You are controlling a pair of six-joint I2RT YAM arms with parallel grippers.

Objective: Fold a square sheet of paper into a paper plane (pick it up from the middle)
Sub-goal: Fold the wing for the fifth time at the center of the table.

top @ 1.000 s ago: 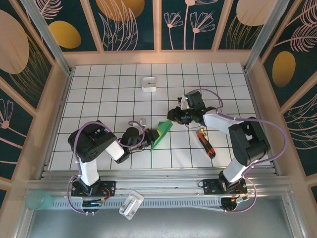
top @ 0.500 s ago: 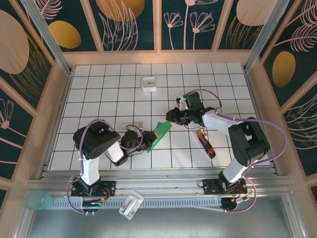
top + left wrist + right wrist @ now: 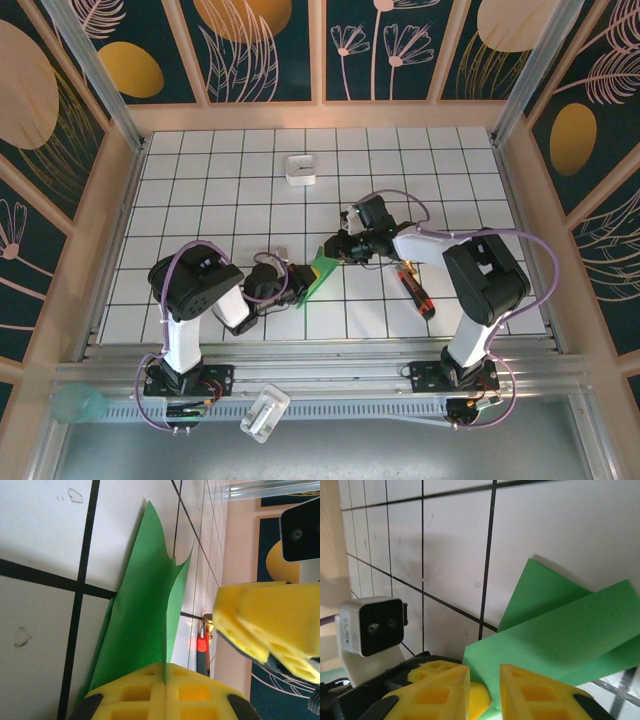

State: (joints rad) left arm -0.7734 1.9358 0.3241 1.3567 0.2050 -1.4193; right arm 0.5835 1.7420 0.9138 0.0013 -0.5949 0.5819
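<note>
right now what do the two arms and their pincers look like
The left arm and right arm have chunky black joint housings, white links and looping purple cables. The left pincer and right pincer each have two blocky yellow fingers with recessed cut-outs, plus a small white camera box at the wrist.

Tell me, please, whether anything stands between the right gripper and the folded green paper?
Nothing visible does. The right gripper, jaws apart, is at the edge of the folded green paper, while the left gripper is shut on its other end. The utility knife lies apart, not between them.
</note>
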